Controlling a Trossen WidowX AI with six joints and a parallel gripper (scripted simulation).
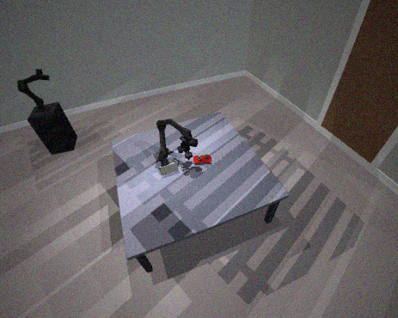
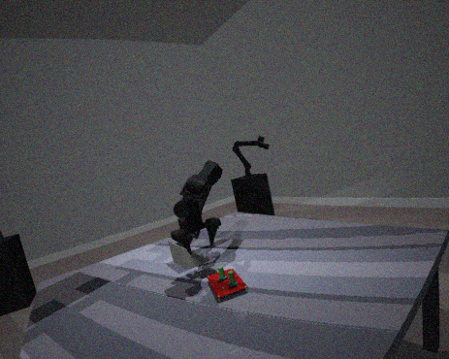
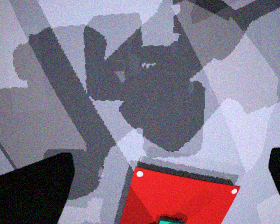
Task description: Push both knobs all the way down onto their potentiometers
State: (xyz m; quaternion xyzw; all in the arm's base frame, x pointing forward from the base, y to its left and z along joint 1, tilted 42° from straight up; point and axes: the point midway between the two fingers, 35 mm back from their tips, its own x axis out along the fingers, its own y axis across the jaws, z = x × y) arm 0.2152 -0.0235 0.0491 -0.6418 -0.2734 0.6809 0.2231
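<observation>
Beside the red board [image 1: 202, 160] [image 2: 226, 292] [image 3: 175, 192], the gripper [image 1: 186, 153] [image 2: 196, 246] [image 3: 175, 163] is wide open, holding nothing — the task looks near its end, but I cannot tell if both knobs are fully seated.

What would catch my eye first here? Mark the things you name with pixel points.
Probably the bright red board [image 1: 202, 160] [image 2: 222, 291] [image 3: 182, 195], with two green knobs standing up from it, on the striped-looking table [image 1: 227, 210] [image 2: 324, 310]. Next, the dark arm [image 1: 162, 137] [image 2: 198, 193] beside it, its gripper [image 1: 186, 151] [image 2: 200, 242] wide open. Behind, another dark arm [image 1: 24, 87] [image 2: 241, 156] tops a black box [image 1: 52, 128] [image 2: 252, 194].
</observation>
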